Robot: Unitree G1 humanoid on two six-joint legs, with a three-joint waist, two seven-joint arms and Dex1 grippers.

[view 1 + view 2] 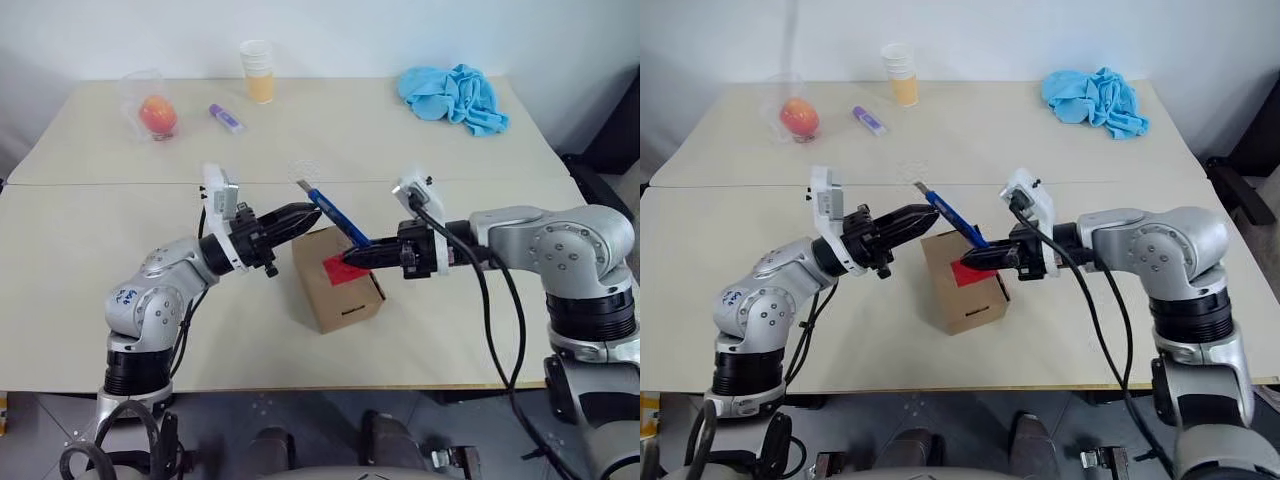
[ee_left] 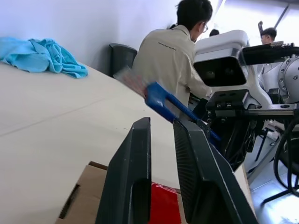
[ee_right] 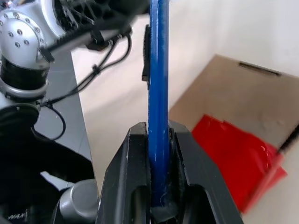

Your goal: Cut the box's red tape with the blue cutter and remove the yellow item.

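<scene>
The box (image 1: 345,300), a small brown carton, stands on the near table with the red tape (image 1: 338,270) on its top. My right gripper (image 1: 348,258) hovers just above that top, shut on the blue cutter (image 1: 330,212). The cutter slants up and away to its blade end. In the right wrist view the cutter (image 3: 158,93) runs up between the two pads, with the red tape (image 3: 233,149) beside it. My left gripper (image 1: 308,214) hangs over the box's left corner, close to the cutter. Its fingers (image 2: 131,177) stand slightly open with nothing between them. The yellow item is hidden.
On the far table lie a blue cloth (image 1: 455,95), stacked paper cups (image 1: 258,70), an orange-red fruit in clear plastic (image 1: 157,115) and a short purple stick (image 1: 226,118). A person (image 2: 168,56) sits beyond the table's right end.
</scene>
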